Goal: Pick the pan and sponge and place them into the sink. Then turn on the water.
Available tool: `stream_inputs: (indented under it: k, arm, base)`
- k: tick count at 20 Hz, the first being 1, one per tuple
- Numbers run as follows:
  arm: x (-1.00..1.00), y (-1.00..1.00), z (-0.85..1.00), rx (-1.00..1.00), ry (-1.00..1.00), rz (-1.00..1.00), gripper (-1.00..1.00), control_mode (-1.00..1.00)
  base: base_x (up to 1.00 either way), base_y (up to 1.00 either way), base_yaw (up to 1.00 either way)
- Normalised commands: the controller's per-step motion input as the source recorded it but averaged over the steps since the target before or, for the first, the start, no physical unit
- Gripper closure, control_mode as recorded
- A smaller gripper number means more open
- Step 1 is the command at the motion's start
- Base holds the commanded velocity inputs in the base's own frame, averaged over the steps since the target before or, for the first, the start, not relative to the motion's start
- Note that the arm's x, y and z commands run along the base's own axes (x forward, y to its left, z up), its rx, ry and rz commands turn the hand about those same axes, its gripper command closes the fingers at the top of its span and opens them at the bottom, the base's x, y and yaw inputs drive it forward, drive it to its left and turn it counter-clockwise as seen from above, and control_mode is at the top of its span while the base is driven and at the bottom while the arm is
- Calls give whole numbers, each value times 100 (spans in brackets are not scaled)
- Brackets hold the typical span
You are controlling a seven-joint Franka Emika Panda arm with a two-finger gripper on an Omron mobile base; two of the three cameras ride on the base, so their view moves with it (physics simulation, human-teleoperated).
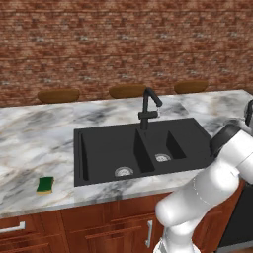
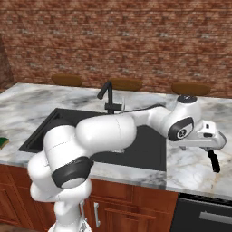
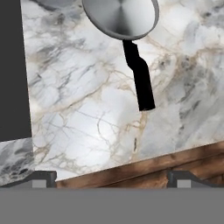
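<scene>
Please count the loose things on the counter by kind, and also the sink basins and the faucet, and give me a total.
Pan: 1
Sponge: 1
Sink basins: 2
Faucet: 1
Total: 5

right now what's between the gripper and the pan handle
Bare marble counter in the hand view; the open gripper is apart from the pan and its handle.
</scene>
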Motion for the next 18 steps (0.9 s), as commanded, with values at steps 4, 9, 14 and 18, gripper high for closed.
stream_inputs:
  k: [4,9,14,18]
  arm:
    - [0,-2,-20,0,3,0,-100,-100]
    - [0,-7,-33,0,2,0,-100,-100]
    - [0,-13,-28,0,4,0,-100,-100]
    - [0,-16,-18,0,3,0,-100,-100]
  base:
    - [0,0,0]
    - [0,0,0]
    - [0,0,0]
    - [0,0,0]
